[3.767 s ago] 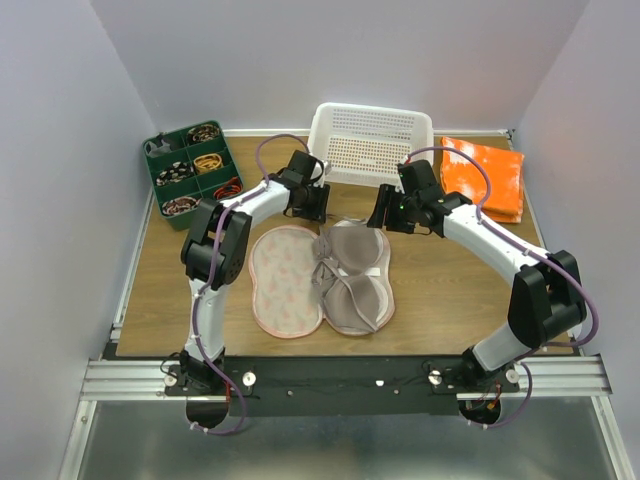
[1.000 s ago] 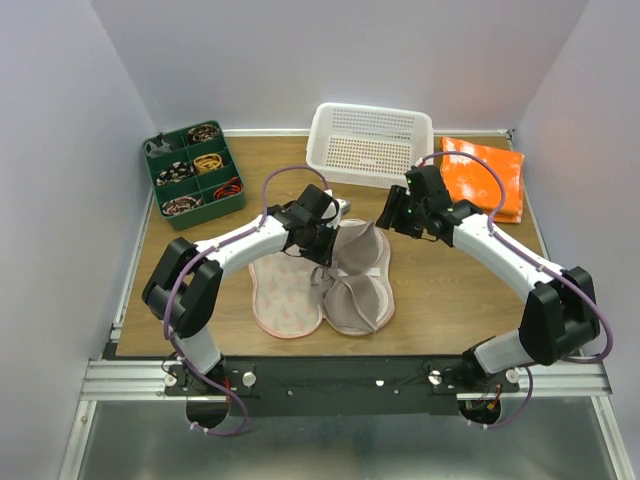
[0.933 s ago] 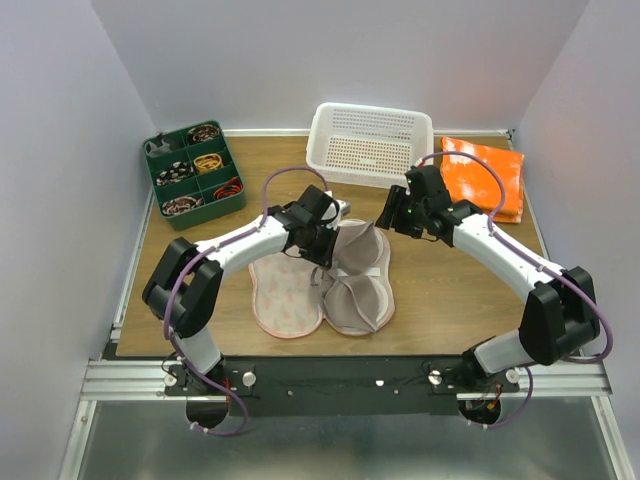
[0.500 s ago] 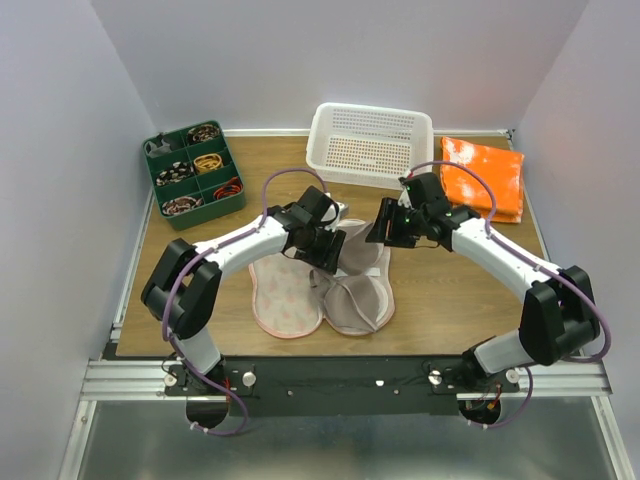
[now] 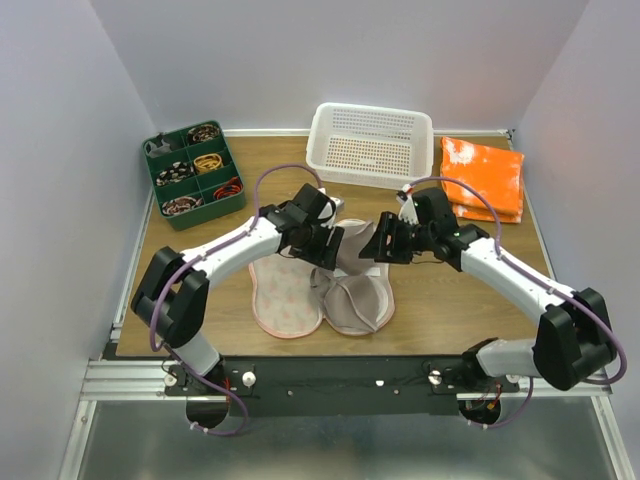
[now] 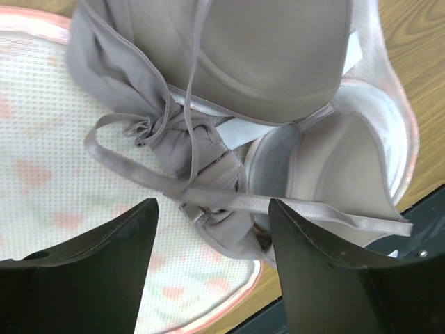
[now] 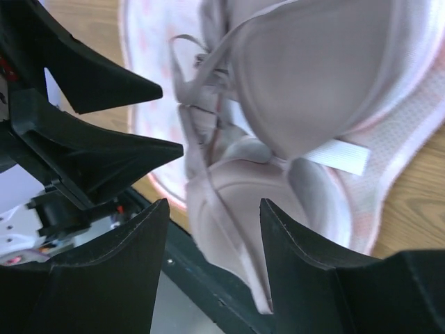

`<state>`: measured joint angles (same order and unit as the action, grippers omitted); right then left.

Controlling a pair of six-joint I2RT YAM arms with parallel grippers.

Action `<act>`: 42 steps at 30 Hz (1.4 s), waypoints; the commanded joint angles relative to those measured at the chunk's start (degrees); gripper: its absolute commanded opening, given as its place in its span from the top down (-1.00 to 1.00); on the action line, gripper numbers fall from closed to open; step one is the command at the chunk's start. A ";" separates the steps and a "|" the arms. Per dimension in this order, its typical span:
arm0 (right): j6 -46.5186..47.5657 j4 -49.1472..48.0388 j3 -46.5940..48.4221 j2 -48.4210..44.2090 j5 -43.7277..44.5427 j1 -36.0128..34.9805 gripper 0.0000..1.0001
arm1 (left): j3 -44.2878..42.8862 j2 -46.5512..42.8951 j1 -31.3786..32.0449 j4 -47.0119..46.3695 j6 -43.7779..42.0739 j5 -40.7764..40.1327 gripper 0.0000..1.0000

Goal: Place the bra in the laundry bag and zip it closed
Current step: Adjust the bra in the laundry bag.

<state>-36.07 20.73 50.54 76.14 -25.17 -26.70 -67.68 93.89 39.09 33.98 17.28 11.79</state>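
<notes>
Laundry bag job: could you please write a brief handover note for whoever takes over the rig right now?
Left claw: open, empty, above the bra, at its bunched straps.
Right claw: open, empty, over the cups.
Things: the bra lies on the right half of the laundry bag, which is spread open and unzipped.
Done: bra laid on the bag.
Left: fold the bag shut over it and zip it closed.

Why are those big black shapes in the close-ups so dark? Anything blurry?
Left wrist view: left fingers near the lens, unlit silhouettes; the bra sharp. Right wrist view: right fingers equally dark, bra's near edge smeared. Top external view: even, soft light.
</notes>
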 commanded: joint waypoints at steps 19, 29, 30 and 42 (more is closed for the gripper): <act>-19.91 -29.97 -5.72 10.08 -13.42 -13.82 -0.27 | 7.74 -26.83 -1.65 0.56 10.23 -24.80 -0.80; -21.67 -29.44 -12.13 6.66 -12.02 -13.91 -0.28 | 9.14 -27.18 -1.91 0.21 9.88 -24.45 -0.79; -21.67 -29.26 -12.57 6.74 -11.75 -13.91 -0.28 | 9.14 -26.92 -2.09 0.04 9.79 -24.36 -0.79; -16.22 -31.19 -11.79 19.03 -8.15 -13.82 -0.29 | 8.62 -24.46 -2.26 -1.63 9.79 -22.61 -0.75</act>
<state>-55.16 -9.56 37.56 89.36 -35.88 -40.42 -58.94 68.23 37.23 33.61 26.87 -11.16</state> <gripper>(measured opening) 0.643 0.885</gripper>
